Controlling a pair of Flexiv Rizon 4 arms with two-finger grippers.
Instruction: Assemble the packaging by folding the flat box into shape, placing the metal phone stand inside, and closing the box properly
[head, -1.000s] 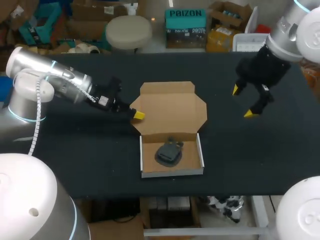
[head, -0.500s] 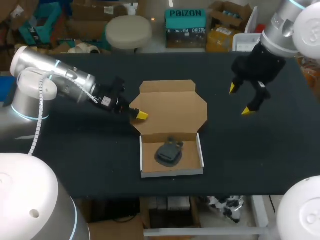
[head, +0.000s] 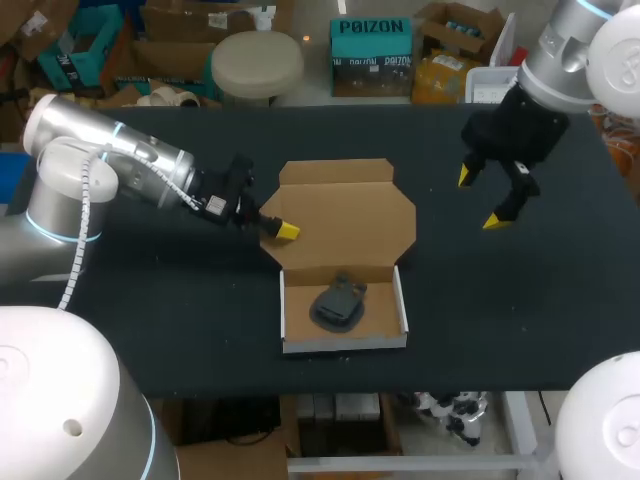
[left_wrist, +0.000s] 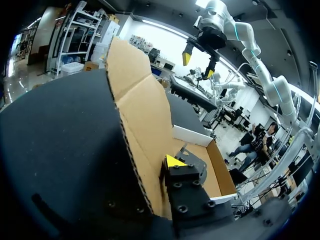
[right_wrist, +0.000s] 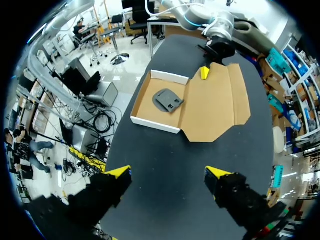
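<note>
Near the table's (head: 150, 300) middle: box (head: 345, 342) stands formed, closer to the near edge. Stand (head: 337, 303) lies inside it. Lid (head: 345, 215) is open and spread toward the far edge.

Left gripper (head: 283, 230) is at the lid's left edge. It is closing to pinch the cardboard, which sits between its fingers. Right gripper (head: 479, 198) is spread wide and holds nothing. It hovers toward the far right corner, well apart from the box.

Step in hand, as I judge it, is closing the lid.
- Swing the lid up about its hinge line on the box's back wall. Don't drag it sideways.
- A lift from the left edge alone may twist the panel or skid the box. The right gripper could steady the box or take the lid's right edge.
- The front flap and side tabs must go inside the walls, clear of the stand.

Against a second ago:
- Left gripper has crept a little rightward over the lid.
- The lid's far edge sits slightly nearer the table's far edge.
- Right gripper has drifted a touch toward the far edge, jaws as wide as before.
- Box and stand have not moved.
</note>
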